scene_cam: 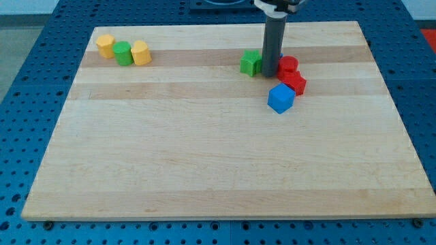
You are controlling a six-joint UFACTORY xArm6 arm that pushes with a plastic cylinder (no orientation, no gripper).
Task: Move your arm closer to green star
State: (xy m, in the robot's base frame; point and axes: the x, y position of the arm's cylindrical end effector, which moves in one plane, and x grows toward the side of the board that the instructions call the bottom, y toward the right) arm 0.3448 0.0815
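Observation:
The green star (250, 62) lies on the wooden board (204, 150) at the view's upper middle. My tip (270, 74) stands just to the star's right, close against it or touching it. Behind the rod a blue block (279, 58) is mostly hidden. A red cylinder (289, 66) and a red block (295, 83) sit just right of the tip. A blue cube (281, 99) lies below them.
At the view's upper left stand a yellow block (105, 45), a green cylinder (122, 53) and a second yellow block (141, 52) in a row. A blue perforated table (27, 82) surrounds the board.

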